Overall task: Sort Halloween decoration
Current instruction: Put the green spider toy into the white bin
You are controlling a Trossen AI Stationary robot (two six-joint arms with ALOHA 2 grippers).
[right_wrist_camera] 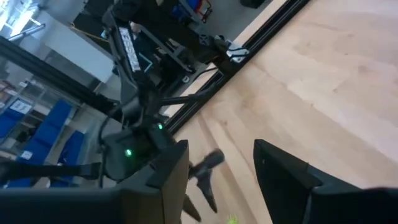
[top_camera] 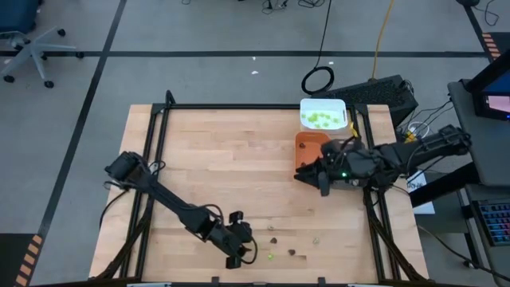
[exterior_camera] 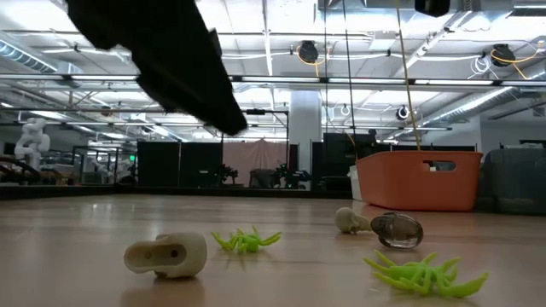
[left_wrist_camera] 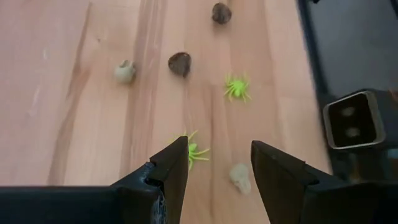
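Left gripper, jaws apart and empty, hangs over the table's near edge above scattered decorations: a green spider and a beige piece lie between its fingers, brown pieces beyond. Right gripper, open and empty, is beside the orange tray. White tray holds green pieces.

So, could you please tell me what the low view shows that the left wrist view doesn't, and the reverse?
Only the low view shows the orange tray standing behind the pieces. Only the left wrist view shows a second dark brown piece. Both show two lime-green spiders and pale beige pieces.
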